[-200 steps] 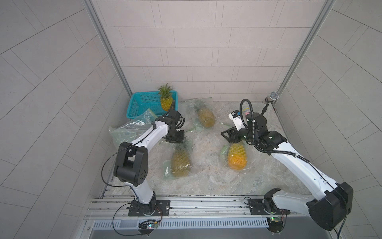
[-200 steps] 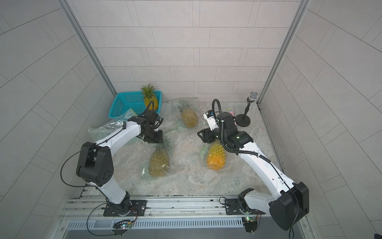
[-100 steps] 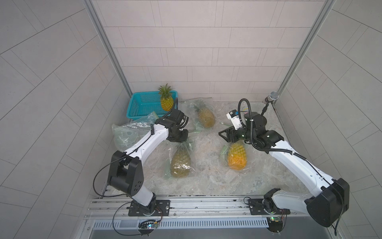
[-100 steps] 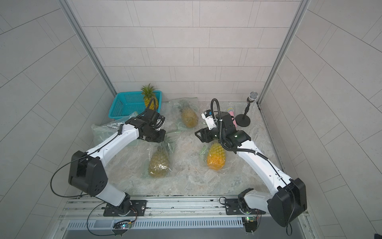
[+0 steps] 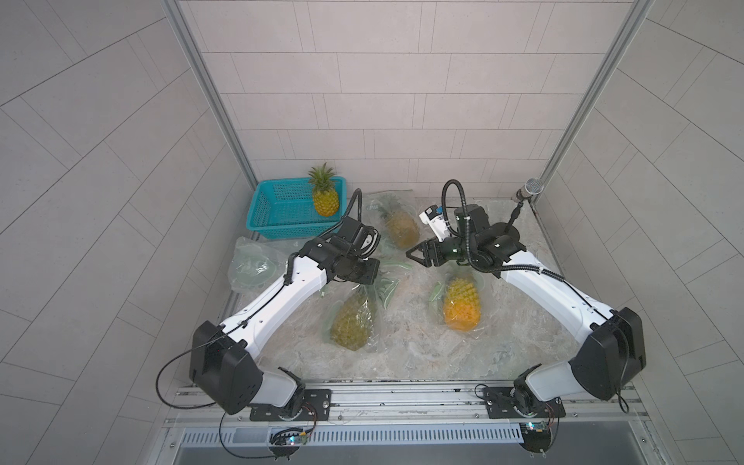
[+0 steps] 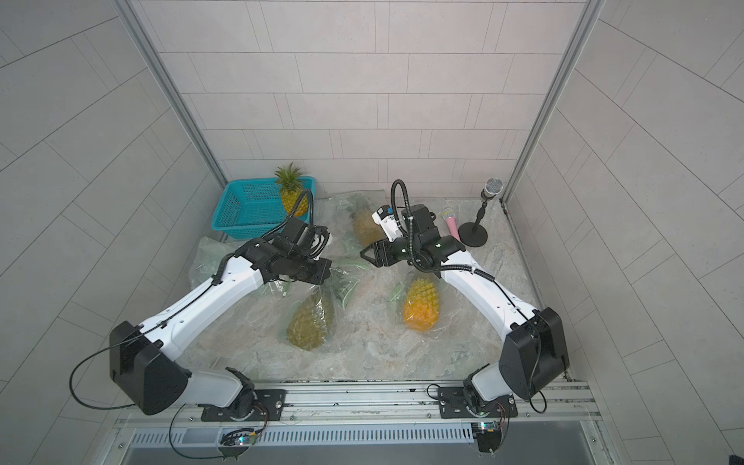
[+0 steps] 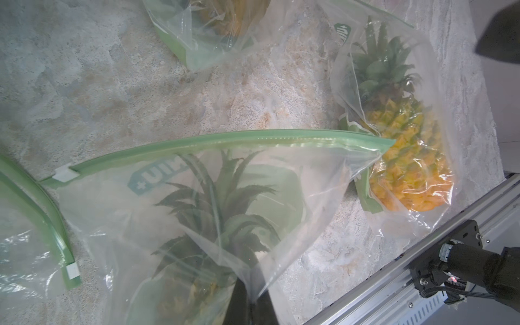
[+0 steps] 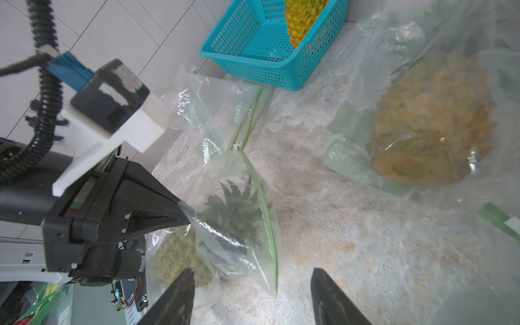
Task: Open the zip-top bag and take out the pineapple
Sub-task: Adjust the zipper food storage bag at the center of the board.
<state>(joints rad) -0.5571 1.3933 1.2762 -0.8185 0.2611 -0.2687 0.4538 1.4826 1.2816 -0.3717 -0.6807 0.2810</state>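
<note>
Left arm: shoulder block has swung down toward front rail over last second, forearm now stretched low.
Right arm: wrist has shifted toward centre, nearer bag.
Bag: centre-left on table, base resting there, upper film pulled taut.
Pineapple: inside bag, crown toward zip, place unchanged.
Left gripper: slightly apart a second ago, now clenched on bag film below zip.
Right gripper: jaws spread wide as before, empty, near zip.
Zip: looks shut, white slider at one end.

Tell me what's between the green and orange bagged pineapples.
Only countertop and bag film between the green pineapple and the orange pineapple; both top views show it.
</note>
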